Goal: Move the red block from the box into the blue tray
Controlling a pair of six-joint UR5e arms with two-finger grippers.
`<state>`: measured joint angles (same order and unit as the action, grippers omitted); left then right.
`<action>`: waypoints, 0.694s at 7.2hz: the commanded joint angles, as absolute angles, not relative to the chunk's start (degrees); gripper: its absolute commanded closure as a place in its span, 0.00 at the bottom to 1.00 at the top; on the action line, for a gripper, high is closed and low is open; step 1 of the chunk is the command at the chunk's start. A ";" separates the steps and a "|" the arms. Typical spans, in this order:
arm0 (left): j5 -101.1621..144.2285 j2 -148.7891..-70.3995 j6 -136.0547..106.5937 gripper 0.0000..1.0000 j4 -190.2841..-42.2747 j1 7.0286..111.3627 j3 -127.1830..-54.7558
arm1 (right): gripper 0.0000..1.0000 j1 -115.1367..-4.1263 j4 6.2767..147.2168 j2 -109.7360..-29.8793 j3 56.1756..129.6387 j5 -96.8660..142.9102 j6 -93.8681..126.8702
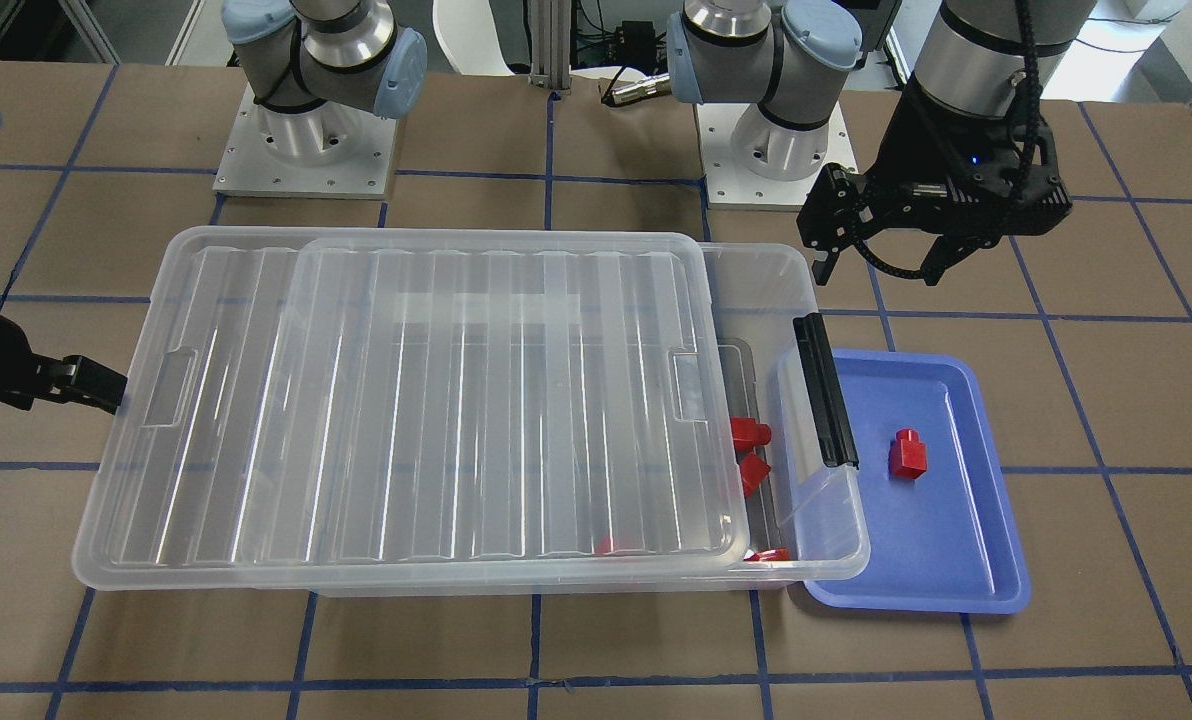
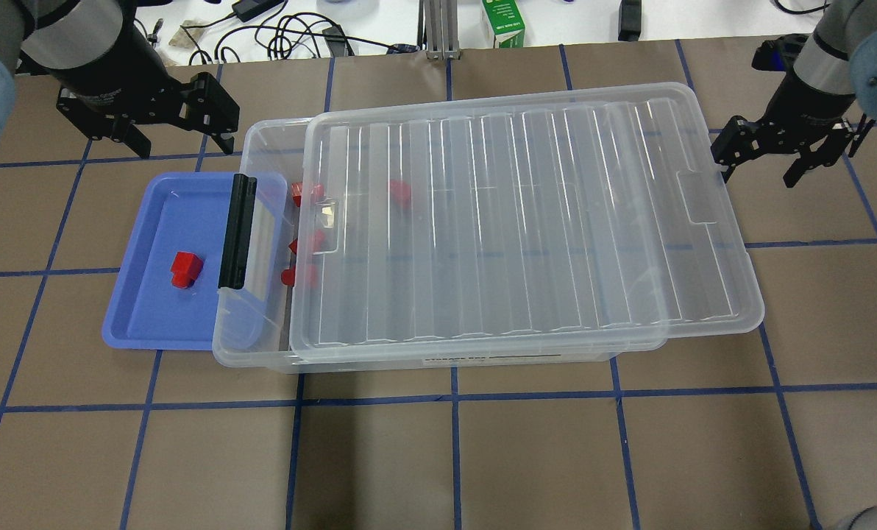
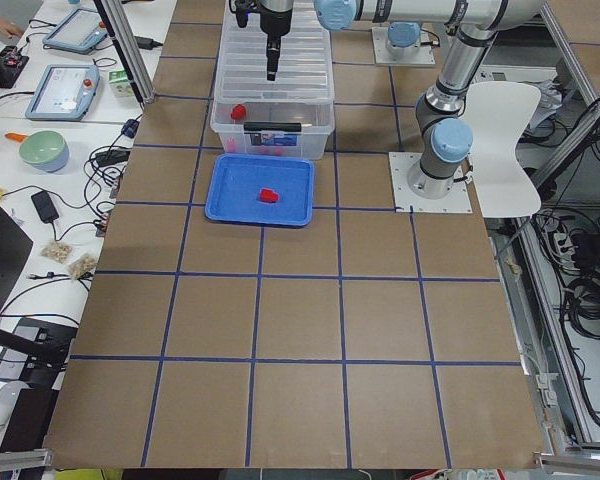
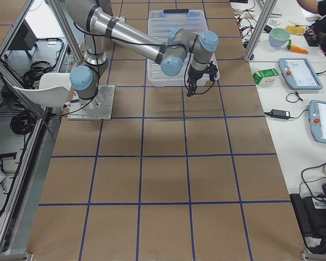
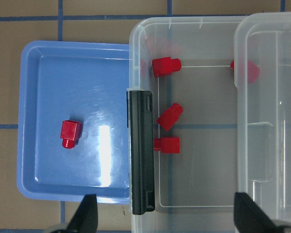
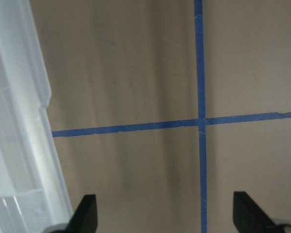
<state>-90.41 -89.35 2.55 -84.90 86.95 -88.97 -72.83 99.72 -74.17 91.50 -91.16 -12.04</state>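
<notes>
One red block (image 1: 909, 455) lies in the blue tray (image 1: 946, 540), apart from both grippers; it also shows in the overhead view (image 2: 186, 269) and the left wrist view (image 5: 70, 133). The clear box (image 2: 262, 147) has its ribbed lid (image 2: 527, 221) slid toward my right side, which leaves a gap at the black latch bar (image 2: 236, 228). Several red blocks (image 5: 170, 116) lie in that open end. My left gripper (image 2: 185, 143) is open and empty, high above the tray's far side. My right gripper (image 2: 758, 173) is open and empty beside the lid's other end.
The blue tray (image 2: 151, 316) is tucked partly under the box's latch end. Both arm bases (image 1: 306, 150) stand behind the box. A green carton (image 2: 505, 22) and cables lie past the table's far edge. Brown table with blue tape lines (image 6: 200, 121) lies under my right gripper.
</notes>
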 commanded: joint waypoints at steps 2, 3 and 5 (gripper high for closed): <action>-90.35 -89.30 2.55 0.00 -84.90 87.01 -89.21 | 0.00 -77.15 100.55 -74.18 91.67 -91.23 -5.56; -90.44 -89.12 2.55 0.00 -84.90 87.10 -89.38 | 0.00 -78.56 100.63 -74.18 91.67 -91.23 -3.80; -90.44 -89.03 2.55 0.00 -84.90 87.10 -89.56 | 0.00 -80.23 100.98 -74.18 91.67 -91.23 -2.47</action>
